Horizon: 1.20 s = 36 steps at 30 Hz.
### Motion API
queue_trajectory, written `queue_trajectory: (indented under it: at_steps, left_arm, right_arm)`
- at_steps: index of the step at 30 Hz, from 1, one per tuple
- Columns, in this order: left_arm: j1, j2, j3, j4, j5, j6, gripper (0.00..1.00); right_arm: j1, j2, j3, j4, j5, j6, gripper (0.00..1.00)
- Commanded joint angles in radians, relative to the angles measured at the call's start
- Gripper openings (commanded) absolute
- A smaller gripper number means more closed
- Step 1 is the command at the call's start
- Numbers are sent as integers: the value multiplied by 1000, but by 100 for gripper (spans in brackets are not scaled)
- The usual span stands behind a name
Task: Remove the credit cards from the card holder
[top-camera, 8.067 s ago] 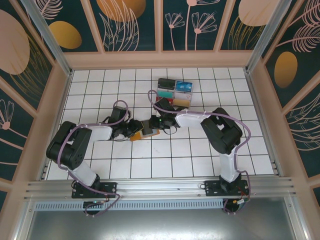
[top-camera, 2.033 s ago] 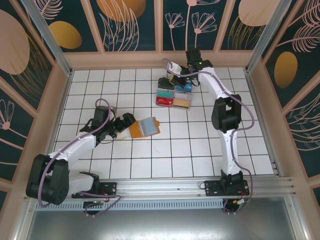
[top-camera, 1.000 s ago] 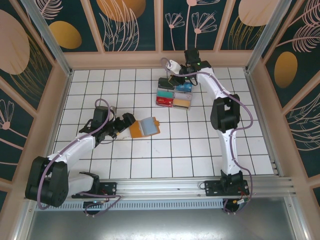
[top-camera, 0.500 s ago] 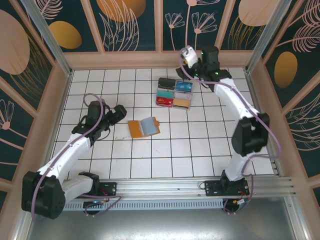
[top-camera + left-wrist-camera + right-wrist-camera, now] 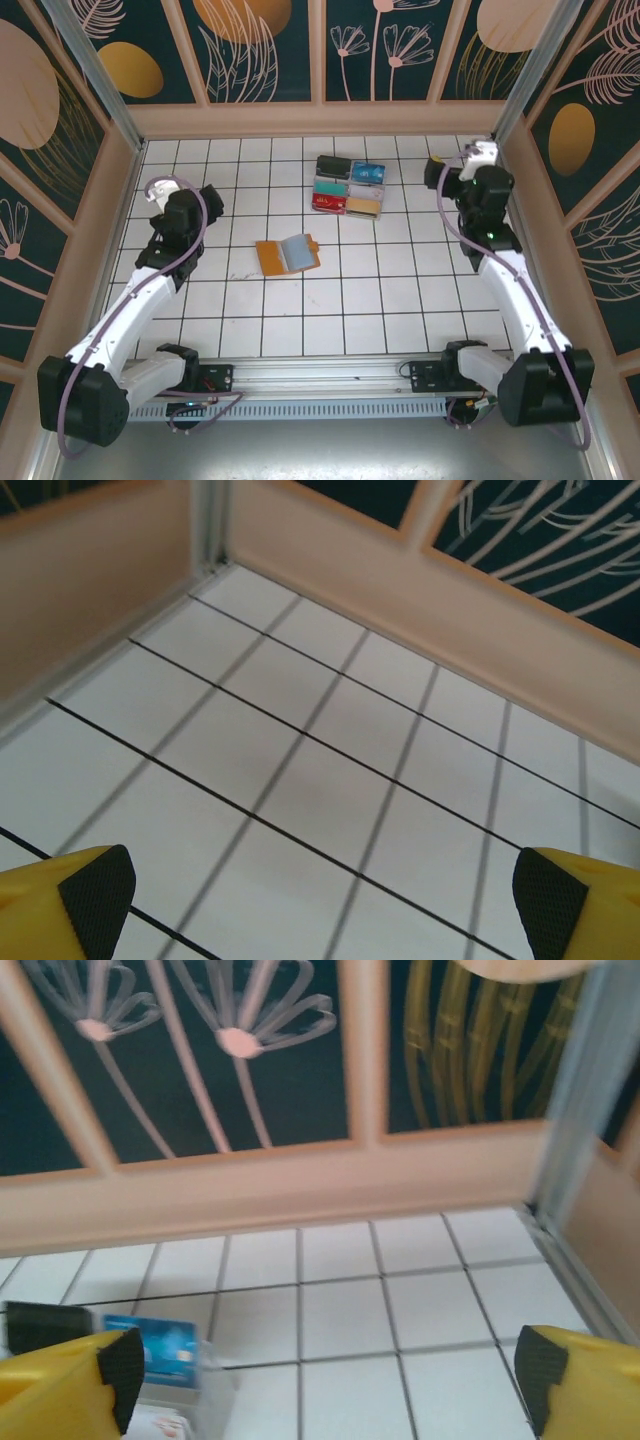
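Observation:
The card holder (image 5: 288,255) lies open on the white tiles, tan outside with grey-blue pockets facing up. Credit cards (image 5: 347,186) sit in black, blue, red and gold stacks in a clear tray behind it; the blue stack (image 5: 160,1350) shows at the left of the right wrist view. My left gripper (image 5: 207,199) hangs open to the left of the holder, well apart from it, over bare tiles (image 5: 325,910). My right gripper (image 5: 437,174) stands open to the right of the tray with nothing between its fingers (image 5: 330,1380).
A peach wooden rim (image 5: 320,118) and patterned walls close in the tiled floor on three sides. An aluminium rail (image 5: 320,375) runs along the near edge by the arm bases. The left wall corner (image 5: 205,540) stands close ahead of my left gripper.
My right gripper has opened and swung from the card tray at the back toward the right wall. My left arm has drawn back to the left, away from the holder.

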Motion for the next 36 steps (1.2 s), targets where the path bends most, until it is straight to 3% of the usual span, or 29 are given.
queue_trajectory:
  at_steps: [1,6,11,18,25,31,36]
  left_arm:
    - [7,-6,-64,156,-178,119,99]
    - [12,18,-174,334,-298,204,99]
    - [37,50,-309,581,-306,292,99]
    - [79,222,-400,901,-214,439,99]
    - [108,351,-469,1219,-34,520,99]
    - [149,405,-558,1405,83,505,99]
    - [162,403,-576,1432,133,504,99]
  right_arm:
    - [-50,-45,-99,71,112,113,99]
    - [-103,-66,-284,218,177,138,99]
    - [-125,-55,-466,453,249,124,99]
    - [-134,98,-585,721,254,131,99]
    - [-134,250,-586,873,105,67,99]
    - [-132,337,-645,1076,-6,57,99]
    - [-129,398,-663,1167,-58,38,99]
